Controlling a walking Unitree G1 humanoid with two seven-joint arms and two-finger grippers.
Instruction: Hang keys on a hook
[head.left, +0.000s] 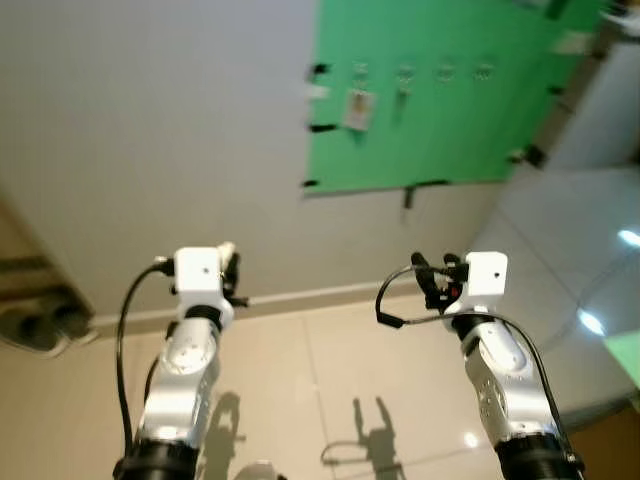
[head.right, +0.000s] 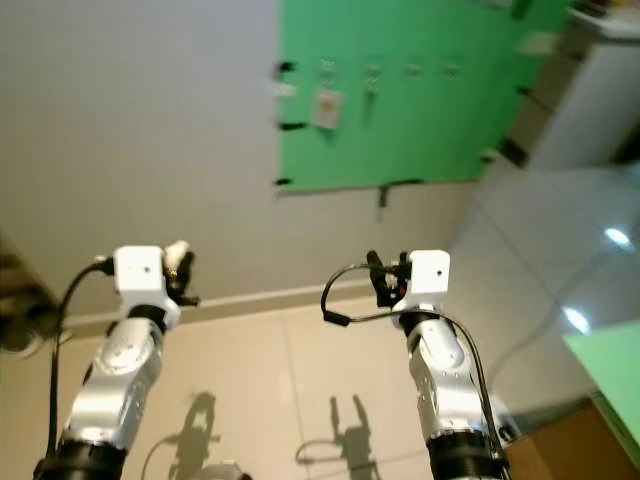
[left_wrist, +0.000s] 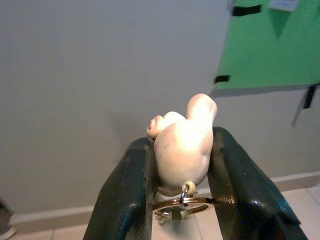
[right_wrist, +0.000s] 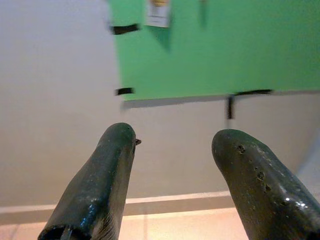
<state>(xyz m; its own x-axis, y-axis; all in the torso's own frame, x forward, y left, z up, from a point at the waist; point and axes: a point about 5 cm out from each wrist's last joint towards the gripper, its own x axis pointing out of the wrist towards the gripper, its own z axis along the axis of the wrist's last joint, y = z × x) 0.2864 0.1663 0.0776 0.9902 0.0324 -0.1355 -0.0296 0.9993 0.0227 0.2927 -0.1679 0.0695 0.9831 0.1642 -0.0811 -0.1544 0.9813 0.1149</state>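
Cream keychain figure (left_wrist: 182, 145) clamped in left gripper (left_wrist: 182, 200); right gripper (right_wrist: 175, 165) spread, empty; label (head.left: 358, 108) unreadable

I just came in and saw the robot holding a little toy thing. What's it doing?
The left end effector is shut on a cream figurine keychain with a metal ring. The right end effector is open and empty. The green board with hooks is ahead on the wall, not yet reached.
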